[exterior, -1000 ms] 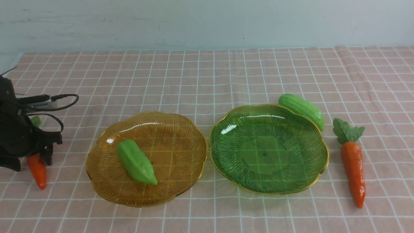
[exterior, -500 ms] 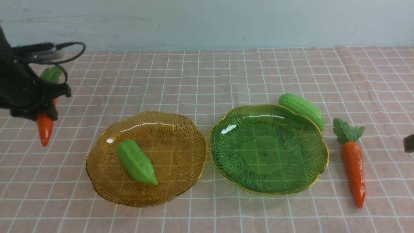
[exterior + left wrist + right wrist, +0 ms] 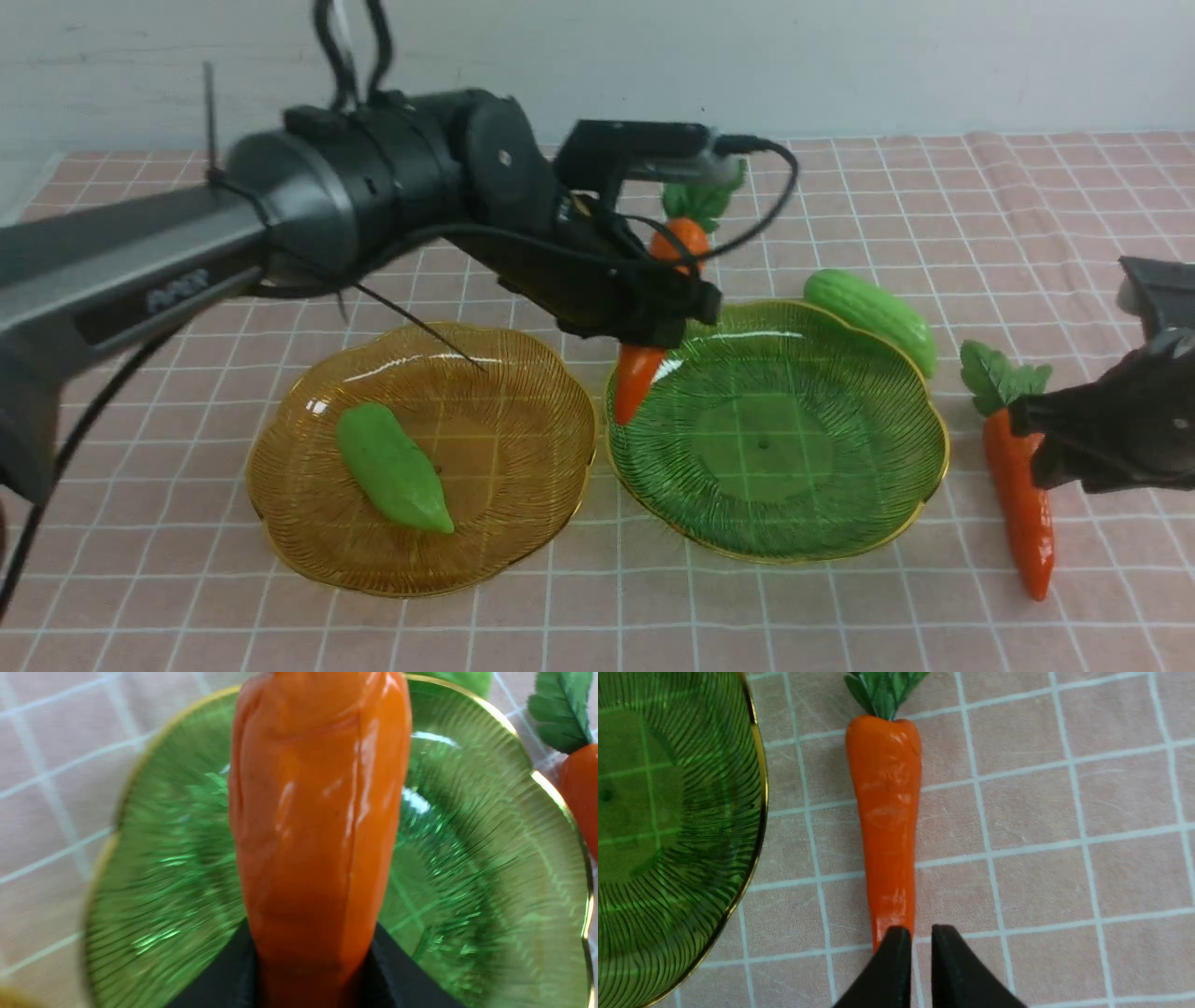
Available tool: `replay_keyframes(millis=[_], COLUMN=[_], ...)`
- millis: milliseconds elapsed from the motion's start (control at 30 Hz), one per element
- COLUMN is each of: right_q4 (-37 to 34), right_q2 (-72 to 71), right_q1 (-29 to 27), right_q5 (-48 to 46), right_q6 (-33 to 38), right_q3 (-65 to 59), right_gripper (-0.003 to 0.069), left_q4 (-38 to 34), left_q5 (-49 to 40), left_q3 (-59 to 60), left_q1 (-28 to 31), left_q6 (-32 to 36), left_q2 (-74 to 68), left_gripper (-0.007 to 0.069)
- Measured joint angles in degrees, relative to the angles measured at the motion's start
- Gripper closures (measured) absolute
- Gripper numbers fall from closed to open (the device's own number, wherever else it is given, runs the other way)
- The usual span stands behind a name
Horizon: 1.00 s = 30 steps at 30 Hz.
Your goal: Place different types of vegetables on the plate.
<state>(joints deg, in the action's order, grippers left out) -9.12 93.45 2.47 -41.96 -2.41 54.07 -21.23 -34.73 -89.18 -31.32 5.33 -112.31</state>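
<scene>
Your left gripper (image 3: 653,327) is clamped mid-body on the carrot (image 3: 639,378), tip down over the green plate (image 3: 775,557) at its left rim. It looks like glossy, stiff plastic, so probably light and slippery. Carry it past the gold rim, since the plate's middle is bare. Your right gripper (image 3: 915,952), jaws slightly parted and empty, hovers by the second carrot (image 3: 887,812) on the desk (image 3: 840,215).

Blurred arm marking (image 3: 175,295), seemingly illegible
</scene>
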Motion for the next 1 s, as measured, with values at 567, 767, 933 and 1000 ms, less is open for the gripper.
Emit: replay_keyframes(millis=[567, 767, 933, 1000], right_q4=[0.7, -8.2, -13.3, -13.4], right_q2=[5.6, -0.7, 6.9, 10.3], right_q1=[-0.1, 5.0, 10.7, 11.6], right_q5=[-3.2, -4.8, -6.1, -7.8], right_q6=[2.4, 6.7, 12.4, 12.8], right_q3=[5.8, 13.4, 18.2, 19.7], right_gripper=[0.0426, 0.0426, 0.0425, 0.0396], left_q4=[-4.0, -2.0, 4.5, 7.3], left_q5=[-5.9, -14.7, -19.0, -23.2], left_q3=[-5.9, -9.0, -9.1, -9.1], left_q1=[-1.1, 3.9, 7.5, 9.2], left_q6=[-0.4, 0.6, 0.7, 0.2], left_q2=[-5.7, 1.3, 6.9, 9.0], left_gripper=[0.0274, 0.0583, 0.0628, 0.0628])
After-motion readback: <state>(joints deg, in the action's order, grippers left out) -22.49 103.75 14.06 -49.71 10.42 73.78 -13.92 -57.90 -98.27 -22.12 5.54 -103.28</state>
